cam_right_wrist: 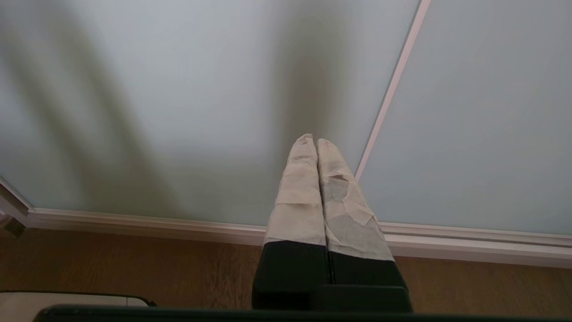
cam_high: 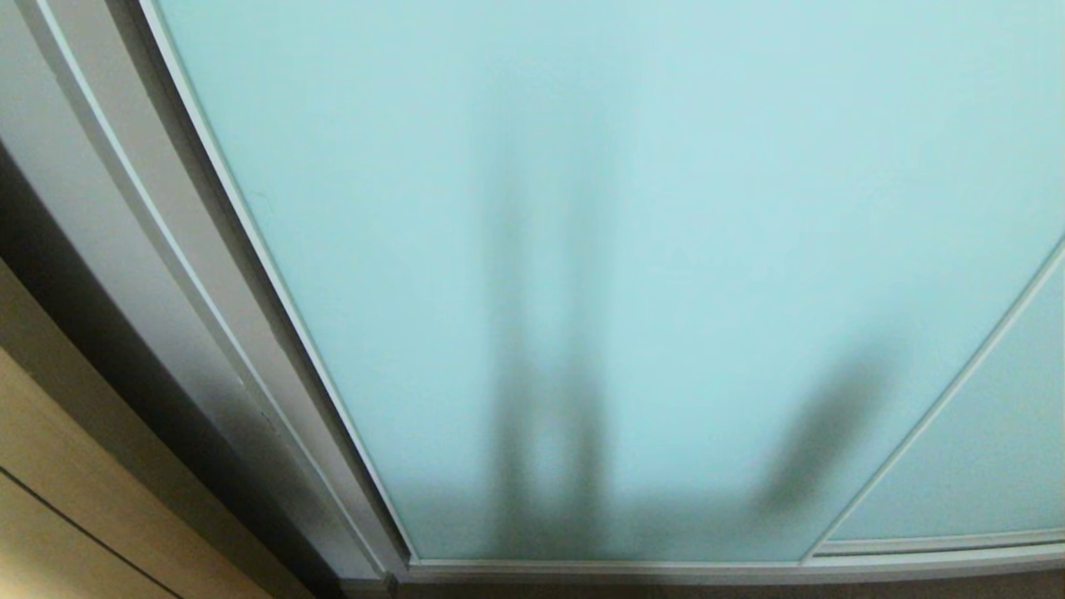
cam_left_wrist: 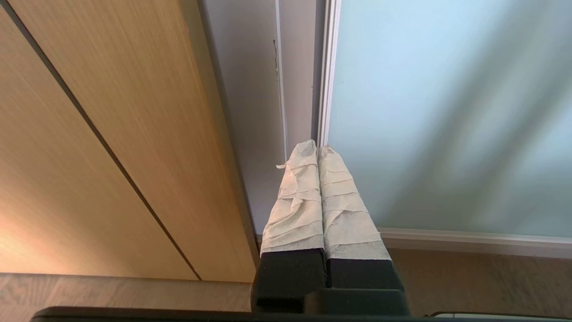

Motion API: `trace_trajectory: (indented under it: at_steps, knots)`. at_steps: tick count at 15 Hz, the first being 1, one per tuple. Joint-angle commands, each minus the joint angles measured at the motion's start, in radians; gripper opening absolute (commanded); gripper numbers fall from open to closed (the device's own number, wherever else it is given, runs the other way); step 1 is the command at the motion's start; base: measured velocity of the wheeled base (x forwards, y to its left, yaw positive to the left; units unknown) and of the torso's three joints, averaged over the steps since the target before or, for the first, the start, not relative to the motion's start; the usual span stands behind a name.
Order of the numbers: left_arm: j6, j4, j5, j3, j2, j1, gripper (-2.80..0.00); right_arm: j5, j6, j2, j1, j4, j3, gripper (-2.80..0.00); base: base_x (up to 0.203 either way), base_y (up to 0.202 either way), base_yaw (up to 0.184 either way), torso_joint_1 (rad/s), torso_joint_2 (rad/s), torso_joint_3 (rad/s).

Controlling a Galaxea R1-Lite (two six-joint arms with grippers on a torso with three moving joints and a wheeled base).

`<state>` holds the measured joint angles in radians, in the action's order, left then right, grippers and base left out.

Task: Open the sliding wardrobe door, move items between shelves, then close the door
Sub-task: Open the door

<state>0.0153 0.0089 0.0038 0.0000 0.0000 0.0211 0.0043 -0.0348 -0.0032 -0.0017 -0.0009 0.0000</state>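
Observation:
The sliding wardrobe door (cam_high: 616, 249), frosted pale aqua glass in a thin silvery frame, fills the head view and stands shut. Its left frame edge (cam_left_wrist: 328, 71) shows in the left wrist view, just beyond my left gripper (cam_left_wrist: 317, 146), whose tape-wrapped fingers are pressed together with nothing between them. My right gripper (cam_right_wrist: 312, 139) is shut and empty too, facing the glass (cam_right_wrist: 178, 89) beside a thin frame strip (cam_right_wrist: 393, 85) where two panels meet. Neither arm shows in the head view, only their shadows on the glass. The items and the shelves are hidden behind the door.
A wood-grain cabinet side (cam_left_wrist: 111, 134) stands to the left of the wardrobe, with a grey-white wardrobe jamb (cam_left_wrist: 254, 112) between it and the door. The bottom rail (cam_right_wrist: 469, 243) runs along a wooden floor (cam_right_wrist: 134, 268). A second glass panel (cam_high: 982, 441) lies at the right.

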Motion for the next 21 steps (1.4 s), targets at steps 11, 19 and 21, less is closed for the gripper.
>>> trace_trajectory:
  at_steps: [11,19,21]
  knots:
    - [0.0,0.0,0.001,0.002,0.002,0.0,-2.8,0.001,0.0,0.002,0.0,-0.001,0.0,-2.8,0.0,0.0,0.0,0.0,0.0,0.0]
    - [0.032,0.003,-0.002,0.002,0.003,0.0,-2.8,0.0,0.0,0.002,0.0,-0.001,0.0,-2.8,0.0,0.0,0.0,0.0,0.0,0.0]
    - [0.037,-0.005,-0.002,-0.007,0.003,0.0,-2.8,0.0,0.0,0.002,0.0,-0.001,0.0,-2.8,0.0,0.0,0.0,0.0,0.0,0.0]
